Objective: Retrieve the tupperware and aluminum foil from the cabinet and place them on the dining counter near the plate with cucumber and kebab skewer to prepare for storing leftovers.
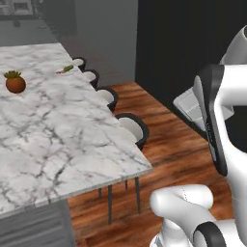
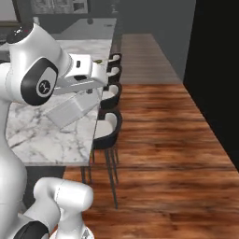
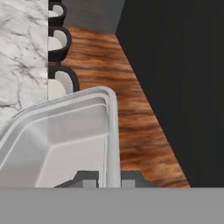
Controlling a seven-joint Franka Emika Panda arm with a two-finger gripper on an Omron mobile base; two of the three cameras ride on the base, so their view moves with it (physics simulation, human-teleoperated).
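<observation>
end effector point(image 3: 108, 178) pinched tight on the tupperware point(image 3: 65, 140) rim; light, stiff, slick plastic, best gripped there.

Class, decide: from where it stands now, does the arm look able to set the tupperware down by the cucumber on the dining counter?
Probably not yet. The gripper holds the tupperware at the near end of the dining counter, while the cucumber lies at the far end.

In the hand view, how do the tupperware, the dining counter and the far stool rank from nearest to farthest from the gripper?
1. The tupperware, its rim pinched in the shut gripper.
2. The dining counter, beyond the container, upper left.
3. The far stool, at the top edge beside the counter.
</observation>
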